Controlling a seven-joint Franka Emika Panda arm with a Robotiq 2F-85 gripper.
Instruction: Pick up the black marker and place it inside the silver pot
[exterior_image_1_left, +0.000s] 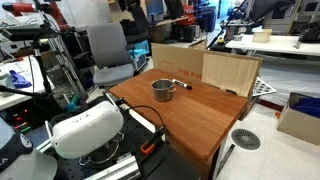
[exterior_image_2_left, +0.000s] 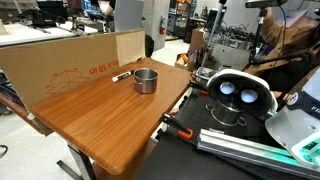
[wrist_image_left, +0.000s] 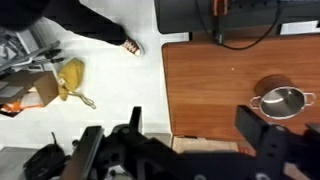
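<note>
The silver pot stands on the wooden table near its far side; it also shows in the other exterior view and at the right edge of the wrist view. The black marker lies flat on the table just beside the pot, toward the cardboard wall; it shows as a slim dark stick in an exterior view. It does not show in the wrist view. My gripper is open and empty, well above the table's far part and away from both things.
A cardboard wall stands along the table's far side. The robot's white base and cables sit at the near end. An office chair stands behind the table. Floor clutter lies off the table edge.
</note>
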